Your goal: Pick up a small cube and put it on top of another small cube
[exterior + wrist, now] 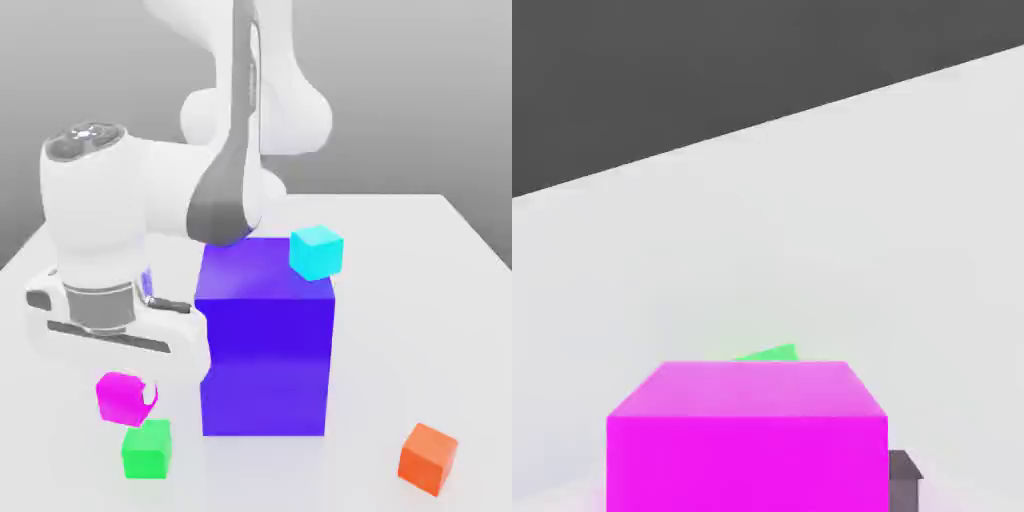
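Your gripper (135, 392) is clamped on the pink cube (122, 397) — lower left, lifted just above the green cube (147, 448) — placing remains.

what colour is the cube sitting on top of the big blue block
Cyan, seen best in the exterior view.

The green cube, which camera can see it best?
The exterior view. There the green cube shows whole, top and front, on the table just below the magenta cube. In the hand view only a green sliver peeks out behind the big magenta cube.
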